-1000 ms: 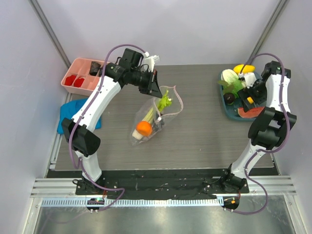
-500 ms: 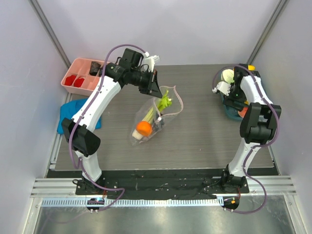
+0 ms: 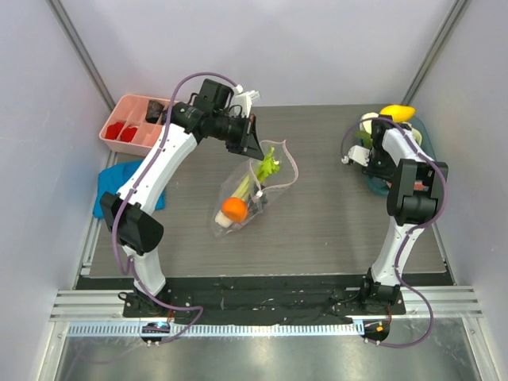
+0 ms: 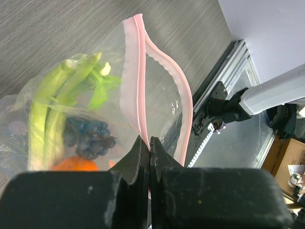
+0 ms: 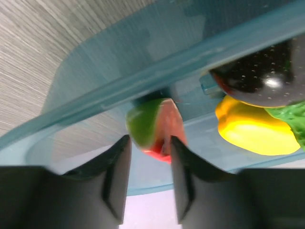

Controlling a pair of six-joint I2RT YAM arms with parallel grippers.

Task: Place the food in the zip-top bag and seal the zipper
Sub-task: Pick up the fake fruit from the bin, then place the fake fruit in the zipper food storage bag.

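- The left gripper [image 4: 149, 148] has its jaws pressed together, pinching the thin pale pink zipper strip [image 4: 141, 71] at the mouth of the clear crinkly plastic zip-top bag [image 3: 252, 194].
- In the top view, the bag stretches from that grip toward 7 o'clock across the grey wood-grain table [image 3: 317, 222].
- Inside it are a green-white leek stalk [image 4: 55, 109], dark grapes [image 4: 90, 139] and a round orange [image 3: 232, 207].
- The right gripper [image 5: 148, 160] is at the teal plastic tray [image 5: 95, 71], at 2 o'clock on the table.
- Its jaws are partly spread, with a red watermelon slice with green rind [image 5: 155, 125] between the fingertips. Whether they touch it cannot be told.
- A yellow toy fruit [image 5: 252, 131] lies at 3 o'clock of the slice.
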